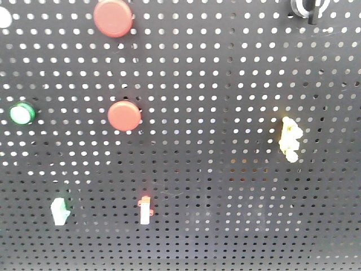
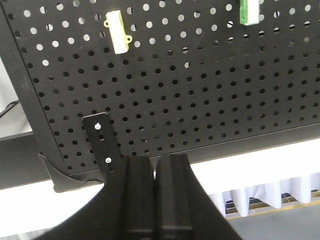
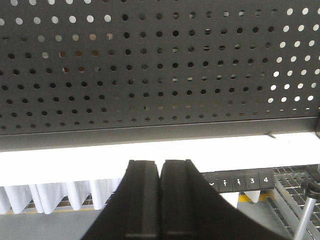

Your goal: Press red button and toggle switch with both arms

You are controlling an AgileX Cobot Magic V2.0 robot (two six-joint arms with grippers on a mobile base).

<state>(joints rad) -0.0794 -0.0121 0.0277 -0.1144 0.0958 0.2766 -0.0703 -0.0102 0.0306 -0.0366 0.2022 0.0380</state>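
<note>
Dark grey steel fills the front view: a perforated pegboard (image 1: 231, 186) that holds every control facing outward, so I judge each one answers to a straight push. The red button (image 1: 113, 17), the larger one, sits at the top edge left of centre. A smaller red button (image 1: 124, 116) is below it and a green button (image 1: 21, 114) is off to the left. The toggle switch (image 1: 307, 7) is at the top right corner, half cut off by the frame. A yellow clip (image 1: 290, 139) hangs well below it, and two small white rockers (image 1: 145, 210) sit low on the board. Neither of my arms shows here. From my left wrist, my left pincer (image 2: 155, 162) has its fingers pressed together on nothing, which I take to be a blunt tip for pushing. It hangs under the board's bottom rim, beside a black bracket (image 2: 102, 140), with neither the button nor the switch in sight. From my right wrist, my right pincer (image 3: 160, 165) is likewise pressed together and empty, below the same lower edge. Both targets lie far up the board, so I judge neither press has begun.
</note>
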